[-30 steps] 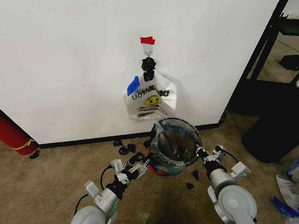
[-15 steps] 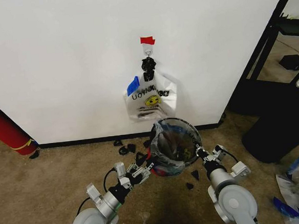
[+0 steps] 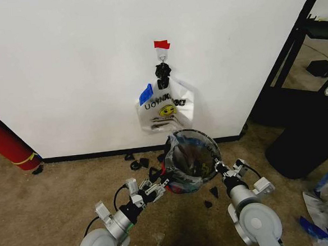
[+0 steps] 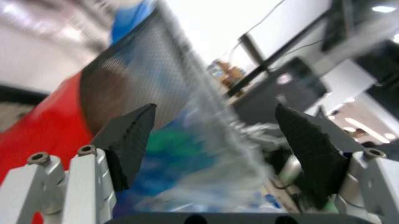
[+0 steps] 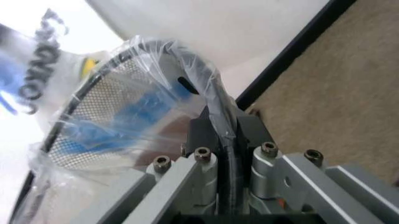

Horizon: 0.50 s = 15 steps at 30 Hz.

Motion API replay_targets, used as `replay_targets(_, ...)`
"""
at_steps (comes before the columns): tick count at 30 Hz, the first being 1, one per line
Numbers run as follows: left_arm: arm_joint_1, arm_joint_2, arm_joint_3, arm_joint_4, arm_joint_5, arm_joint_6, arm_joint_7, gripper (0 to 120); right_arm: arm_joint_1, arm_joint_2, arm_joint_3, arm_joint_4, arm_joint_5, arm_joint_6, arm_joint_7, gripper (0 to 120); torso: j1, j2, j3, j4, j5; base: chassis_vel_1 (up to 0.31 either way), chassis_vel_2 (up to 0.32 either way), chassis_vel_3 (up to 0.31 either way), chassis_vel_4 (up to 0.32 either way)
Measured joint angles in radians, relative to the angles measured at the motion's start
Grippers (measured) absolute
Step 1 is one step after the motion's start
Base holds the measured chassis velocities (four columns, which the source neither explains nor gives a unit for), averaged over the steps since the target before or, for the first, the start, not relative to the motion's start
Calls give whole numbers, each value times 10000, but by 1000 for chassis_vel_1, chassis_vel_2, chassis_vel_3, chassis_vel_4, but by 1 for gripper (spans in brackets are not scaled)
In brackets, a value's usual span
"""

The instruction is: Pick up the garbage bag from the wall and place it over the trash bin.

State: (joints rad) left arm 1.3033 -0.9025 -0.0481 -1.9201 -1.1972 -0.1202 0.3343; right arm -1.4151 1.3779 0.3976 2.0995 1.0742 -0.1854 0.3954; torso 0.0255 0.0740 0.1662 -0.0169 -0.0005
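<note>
Nearest the robot, both arms reach forward and down to the trash bin (image 3: 190,161), which stands on the brown carpet (image 3: 57,209) just short of the wall (image 3: 64,68).

Left hand (image 3: 157,186): released, fingers spread wide. It sits low against the bin's left flank, beside the red band at the base. In the left wrist view the two dark fingertip pads (image 4: 128,140) stand well apart with crinkled film and black mesh between them, nothing pinched. Judged as positioned to smooth or tug loose film down the side.

Right hand (image 3: 219,166): clenched on the bin's right rim. The right wrist view shows the black rim wire, wrapped in clear film, running straight down between the closed fingers. This likely pins the bag's edge so it cannot slide off, and steadies the light bin.

The garbage bag (image 3: 181,172) is off the wall and draped over the bin: clear film covers the mouth and hangs down the outside, blue strips showing through the mesh. Placement looks nearly finished.

Small black scraps (image 3: 140,163) litter the carpet near the bin.

Farther back, a white smiley-face shopping bag (image 3: 166,109) hangs from the hook (image 3: 161,54) under red tape (image 3: 161,44). A red cylinder (image 3: 5,142) leans at far left.
</note>
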Motion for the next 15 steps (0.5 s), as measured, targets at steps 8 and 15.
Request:
replay_targets(8, -223, -90, 96, 249, 8, -83, -128, 51, -48, 26, -7, 23, -8, -9, -23, 1, 0, 0, -1, -2, 5, 0, 0, 0, 0)
replay_targets(15, -237, -153, 100, 322, 0, -121, -138, 30, -39, 8, 17, -4, -16, -10, -23, 1, 0, 0, -1, -2, 5, 0, 0, 0, 0)
